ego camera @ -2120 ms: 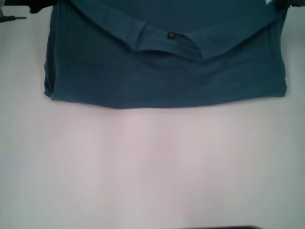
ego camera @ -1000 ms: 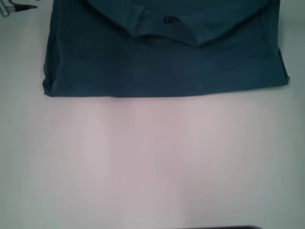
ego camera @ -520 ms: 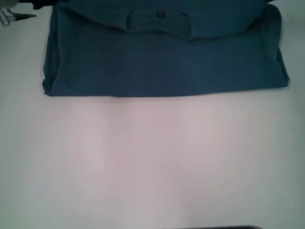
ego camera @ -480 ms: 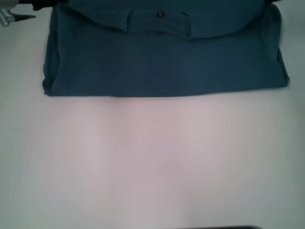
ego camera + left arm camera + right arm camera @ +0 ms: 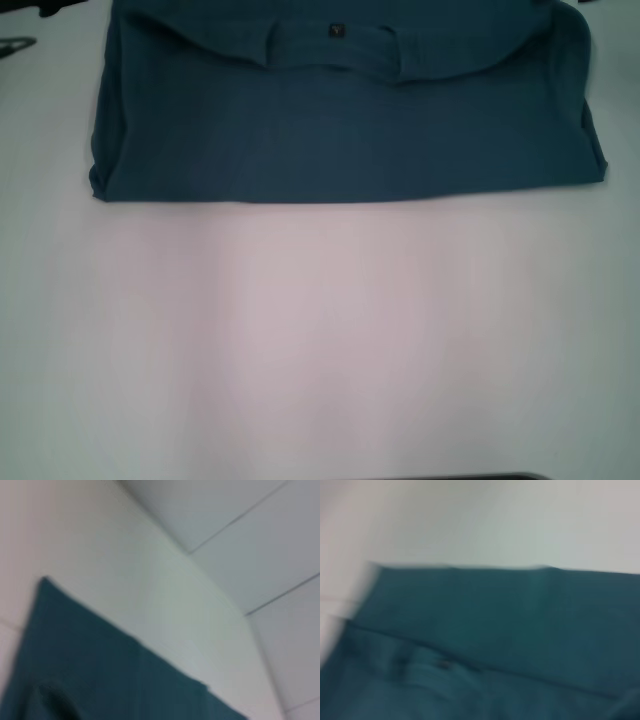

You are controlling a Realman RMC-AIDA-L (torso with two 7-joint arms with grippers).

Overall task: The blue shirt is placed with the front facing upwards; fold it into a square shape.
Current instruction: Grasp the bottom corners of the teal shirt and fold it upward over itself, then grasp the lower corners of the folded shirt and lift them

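Observation:
The blue shirt (image 5: 340, 130) lies folded into a wide flat band across the far part of the white table (image 5: 320, 340). Its ribbed collar (image 5: 335, 52) and small dark neck label (image 5: 337, 30) face up on the top layer. The left wrist view shows one corner of the shirt (image 5: 75, 670) from above. In the right wrist view, the shirt (image 5: 510, 625) fills the lower half, with its label (image 5: 442, 664) visible. A dark sliver of my left gripper (image 5: 52, 6) shows at the top left edge, beyond the shirt's far left corner. A dark speck of my right gripper (image 5: 588, 2) shows at the top right edge.
A thin dark part of my left gripper shows at the left edge of the head view. A dark strip (image 5: 460, 477) sits at the table's near edge. Past the table's edge, pale floor tiles (image 5: 270, 545) appear in the left wrist view.
The raised upper layer with the collar has come down flat onto the shirt. Both grippers have pulled back from its far corners toward the top edge.

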